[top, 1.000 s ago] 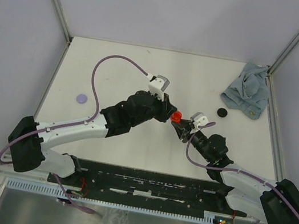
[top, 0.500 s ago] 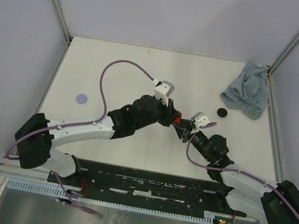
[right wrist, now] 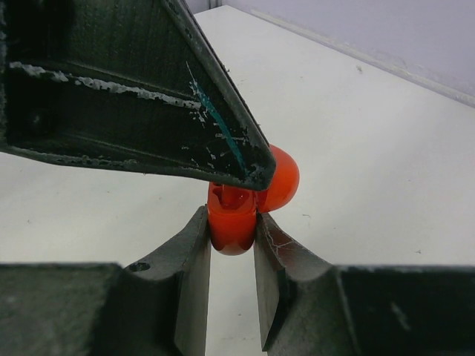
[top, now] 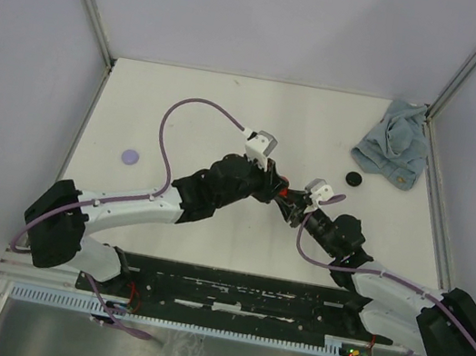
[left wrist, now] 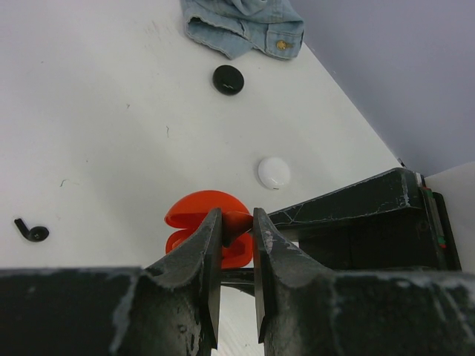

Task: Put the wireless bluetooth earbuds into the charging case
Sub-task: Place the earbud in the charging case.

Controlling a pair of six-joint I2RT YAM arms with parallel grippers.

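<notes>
On the white surface (top: 185, 113), a blue cloth (top: 392, 150) lay at the far right. At the centre, the right tool (right wrist: 231, 222) was clamped narrowly on the open red charging case (right wrist: 280, 178). The left tool (left wrist: 237, 216), nearly shut, pinched a red earbud (left wrist: 239, 221) at the case's opening. A black disc (left wrist: 228, 79) lay near the cloth, a white disc (left wrist: 274, 172) nearer the case, and a black earbud (left wrist: 30, 232) lay loose on the surface.

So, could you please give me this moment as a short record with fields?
Left pincer: shut on red earbud, at the open case
Right pincer: shut on red charging case, lid open
Lying loose: black earbud, black disc, white disc, lilac disc
Far right corner: blue cloth
Task state: red earbud not clearly seated
</notes>
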